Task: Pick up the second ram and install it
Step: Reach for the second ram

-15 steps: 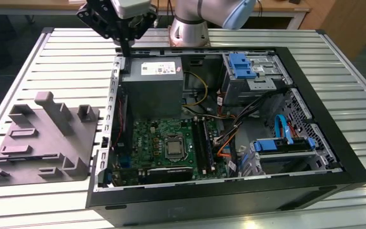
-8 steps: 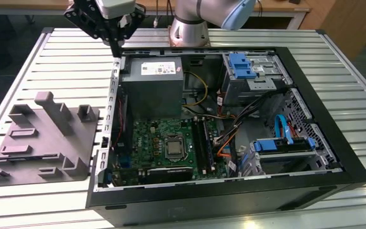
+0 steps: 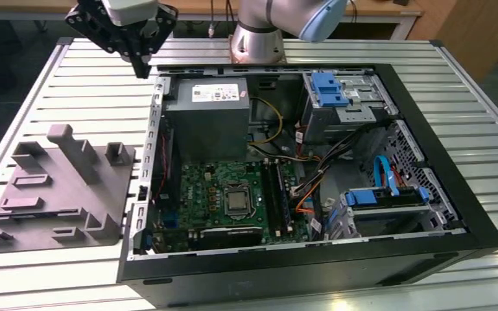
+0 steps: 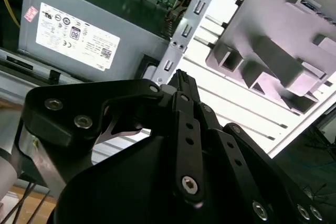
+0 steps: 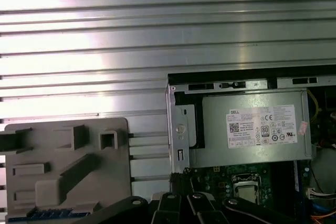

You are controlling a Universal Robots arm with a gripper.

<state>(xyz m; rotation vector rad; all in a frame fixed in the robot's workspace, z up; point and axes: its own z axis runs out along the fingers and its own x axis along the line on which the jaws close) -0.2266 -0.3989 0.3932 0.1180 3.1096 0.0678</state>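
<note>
Black linkage claw [image 3: 142,68] is pressed together and empty, over the slatted metal table [image 3: 85,97] by the open black computer case [image 3: 318,265]. The second ram, a thin blue-green circuit-board stick [image 5: 52,213], rests on the grey moulded fixture [image 3: 59,188]. It is likely light, stiff and fragile, so pinch the long edges, not the chips.

You've got bright, even light, prob. from overhead: glare blows out the slatted table [image 5: 157,30] in both wrist views, esp. next to the grey fixture [image 4: 273,51], while the PC case [image 3: 482,227] interior is dim and the gripper [image 4: 181,80] reads near-black.
</note>
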